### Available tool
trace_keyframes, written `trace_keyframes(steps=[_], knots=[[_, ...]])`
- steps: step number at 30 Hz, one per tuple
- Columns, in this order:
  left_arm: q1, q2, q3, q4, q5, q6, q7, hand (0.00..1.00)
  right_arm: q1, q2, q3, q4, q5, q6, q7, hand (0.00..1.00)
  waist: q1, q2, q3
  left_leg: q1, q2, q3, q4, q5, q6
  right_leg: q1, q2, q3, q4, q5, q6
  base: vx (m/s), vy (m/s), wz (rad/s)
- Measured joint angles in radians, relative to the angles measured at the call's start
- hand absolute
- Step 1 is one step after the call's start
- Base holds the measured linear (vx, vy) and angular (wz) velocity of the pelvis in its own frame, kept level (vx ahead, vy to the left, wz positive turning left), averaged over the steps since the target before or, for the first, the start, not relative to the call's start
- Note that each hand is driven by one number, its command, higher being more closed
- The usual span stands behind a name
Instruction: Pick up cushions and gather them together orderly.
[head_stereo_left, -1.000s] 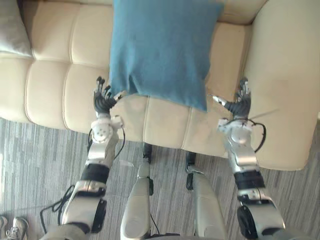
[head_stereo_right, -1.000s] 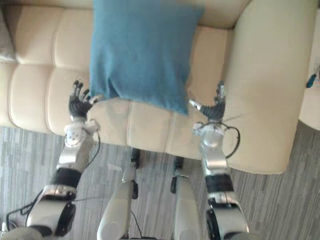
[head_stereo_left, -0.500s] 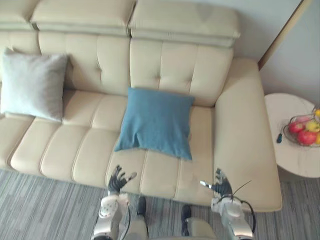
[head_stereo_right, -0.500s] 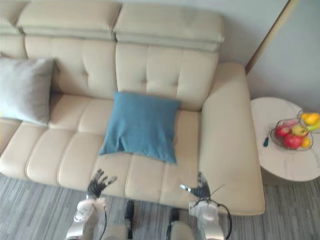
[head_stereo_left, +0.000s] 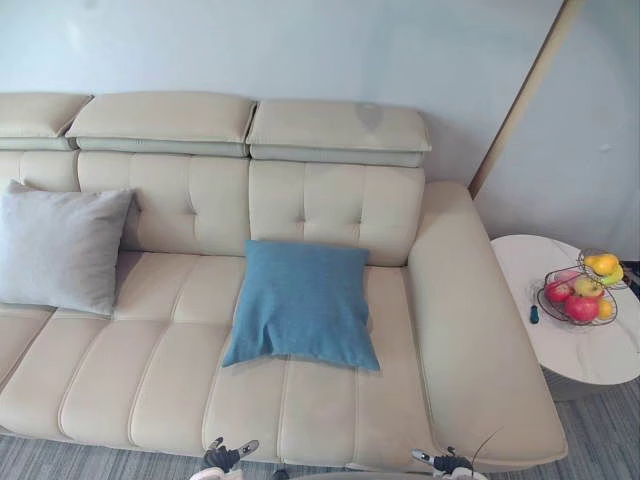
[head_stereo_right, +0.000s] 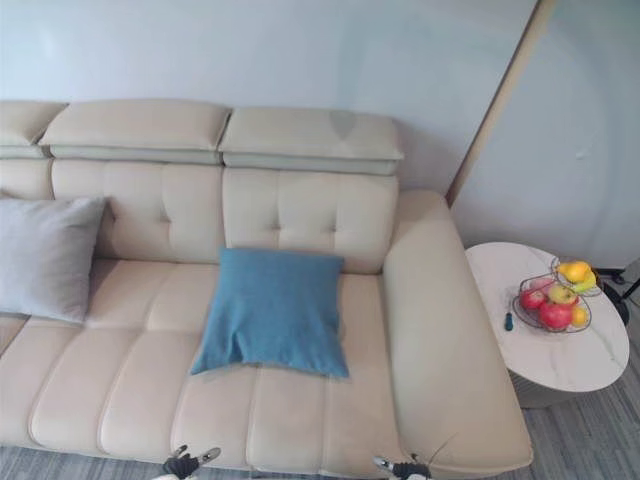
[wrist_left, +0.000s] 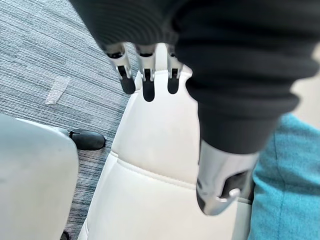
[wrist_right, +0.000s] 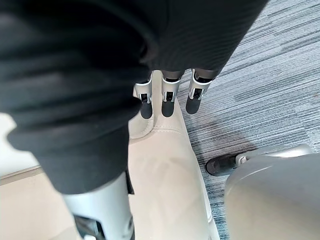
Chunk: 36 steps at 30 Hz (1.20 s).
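Fingers (head_stereo_left: 216, 446) of the left hand (head_stereo_left: 226, 458) spread, thumb out to the side, nothing held. Head views: this hand just pokes up at the near edge, left of centre, in front of the cream sofa (head_stereo_left: 330, 215). Right hand (head_stereo_left: 446, 463) at the near edge right of centre, by the sofa's near right corner, fingers loosely apart, thumb sticking out left, empty. Blue cushion (head_stereo_left: 303, 318) lies flat on the seat, middle-right section, far edge near the backrest, a bit skewed, near left corner dented. Neither hand touches it, both are well apart from it on the near side. Grey cushion (head_stereo_left: 60, 248) at the left end of the sofa, propped upright against the backrest, well apart from the blue cushion, bare seat between them. Round pale table (head_stereo_left: 560, 350) right of the sofa arm, wire fruit bowl (head_stereo_left: 578, 297) on its far right part with red and yellow fruit, small dark thing (head_stereo_left: 534, 315) just left of the bowl, can't tell what it is. Grey carpet (head_stereo_left: 610, 440) near the table

Left wrist view: fingers (wrist_left: 148, 87) straight, side by side with small gaps, thumb (wrist_left: 222, 192) set apart, nothing between them. Past them the sofa edge and striped carpet, a strip of the blue cushion on the thumb side, not touched

Right wrist view: fingers (wrist_right: 169, 102) straight, slightly apart, thumb apart, holding nothing. Sofa corner under them, carpet beside
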Motion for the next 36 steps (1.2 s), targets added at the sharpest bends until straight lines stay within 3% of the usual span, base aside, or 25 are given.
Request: trace_keyframes(steps=[13,18,21,22,23,24,25,26,28,30,31,32,33,34,36], knots=[[0.0,-0.006,0.009,0.0,-0.003,0.002,0.009,0.0,0.003,0.004,0.047,-0.006,0.001,0.0,-0.013,0.0,0.001,-0.003,0.002,0.004,0.001,0.005,0.001,0.0,0.0,0.001,-0.001,-0.003,0.005,0.001,0.001,0.0,0.0,-0.01],[-0.014,-0.019,0.01,-0.003,-0.02,0.004,0.012,0.0,-0.008,0.02,0.121,-0.055,-0.002,0.008,-0.021,0.0,0.018,-0.01,0.037,0.018,0.011,0.091,0.004,-0.002,0.001,-0.05,0.006,0.045,0.057,0.01,0.003,-0.06,0.0,-0.45],[-0.058,-0.017,0.005,-0.003,-0.035,0.007,0.013,0.0,-0.032,0.04,0.172,-0.089,-0.01,0.011,-0.024,0.0,0.027,-0.022,0.086,-0.054,0.033,0.15,0.122,-0.052,0.011,-0.137,0.016,0.056,0.139,0.044,0.004,-0.17,-0.019,-0.69],[-0.073,-0.017,-0.001,-0.004,-0.048,0.016,0.014,0.0,-0.035,0.042,0.177,-0.1,-0.012,0.013,-0.028,0.0,0.029,-0.019,0.089,-0.105,0.056,0.184,0.188,-0.072,0.028,-0.182,0.024,0.053,0.145,0.091,0.029,-0.22,0.009,-0.71],[-0.082,-0.027,0.005,-0.005,-0.055,0.017,0.017,0.0,-0.038,0.042,0.176,-0.121,-0.016,0.017,-0.03,0.0,0.044,0.001,0.092,-0.139,0.089,0.208,0.212,-0.078,0.036,-0.199,0.038,0.049,0.14,0.122,0.038,-0.18,0.031,-0.68],[-0.089,-0.033,0.015,-0.01,-0.06,0.017,0.017,0.0,-0.045,0.042,0.175,-0.132,-0.021,0.018,-0.03,0.0,0.047,0.004,0.099,-0.149,0.094,0.218,0.228,-0.078,0.037,-0.241,0.027,0.018,0.308,0.053,0.01,-0.15,0.026,-0.29],[-0.089,-0.036,0.016,-0.025,-0.062,0.019,0.018,0.0,-0.033,0.044,0.175,-0.144,-0.022,0.019,-0.032,0.0,0.042,0.002,0.098,-0.147,0.087,0.209,0.251,-0.081,0.041,-0.26,-0.014,-0.01,0.566,-0.048,0.002,-0.08,0.004,0.05],[-0.086,-0.037,0.016,-0.034,-0.063,0.02,0.019,0.0,-0.024,0.046,0.175,-0.147,-0.023,0.018,-0.033,0.0,0.043,-0.003,0.095,-0.15,0.08,0.201,0.261,-0.082,0.043,-0.25,-0.037,-0.014,0.66,-0.07,0.014,-0.06,-0.042,0.35],[-0.074,-0.035,0.019,-0.069,-0.063,0.02,0.019,0.0,-0.006,0.073,0.178,-0.147,-0.034,0.018,-0.03,0.0,0.053,-0.039,0.07,-0.187,0.064,0.191,0.319,-0.082,0.043,-0.174,-0.104,-0.005,0.837,-0.093,0.028,-0.1,-0.113,0.23],[-0.066,-0.034,0.024,-0.093,-0.066,0.02,0.019,0.0,-0.025,0.096,0.178,-0.144,-0.042,0.018,-0.026,0.0,0.061,-0.051,0.06,-0.25,0.076,0.195,0.397,-0.082,0.043,-0.081,-0.129,0.004,0.755,-0.09,0.029,-0.26,-0.272,-0.1],[-0.066,-0.037,0.026,-0.102,-0.077,0.019,0.02,0.0,-0.049,0.094,0.177,-0.144,-0.042,0.019,-0.027,0.0,0.072,-0.059,0.051,-0.284,0.09,0.207,0.44,-0.082,0.043,-0.025,-0.124,-0.003,0.617,-0.133,0.063,-0.31,-0.309,-0.3],[-0.065,-0.043,0.026,-0.1,-0.084,0.019,0.02,0.0,-0.057,0.086,0.177,-0.144,-0.042,0.02,-0.029,0.0,0.078,-0.043,0.05,-0.3,0.103,0.217,0.452,-0.074,0.031,0.003,-0.107,-0.022,0.545,-0.169,0.077,-0.33,-0.219,-0.56],[-0.056,-0.054,0.016,-0.099,-0.093,0.018,0.02,0.0,-0.072,0.074,0.183,-0.144,-0.042,0.019,-0.036,0.0,0.093,-0.005,0.051,-0.317,0.143,0.22,0.44,-0.052,0.006,0.025,-0.075,-0.048,0.444,-0.196,0.07,-0.28,-0.152,-0.46],[-0.051,-0.061,0.008,-0.097,-0.1,0.017,0.02,0.0,-0.08,0.059,0.187,-0.144,-0.042,0.019,-0.045,0.0,0.093,0.024,0.056,-0.318,0.16,0.216,0.416,-0.026,-0.01,0.041,-0.056,-0.075,0.397,-0.209,0.064,-0.36,-0.196,-0.32],[-0.052,-0.067,-0.024,-0.081,-0.102,0.016,0.021,0.0,-0.086,0.03,0.192,-0.143,-0.041,0.02,-0.057,0.0,0.083,0.058,0.069,-0.322,0.178,0.201,0.357,0.048,-0.024,0.04,-0.028,-0.109,0.363,-0.231,0.061,-0.36,-0.229,0.13]])
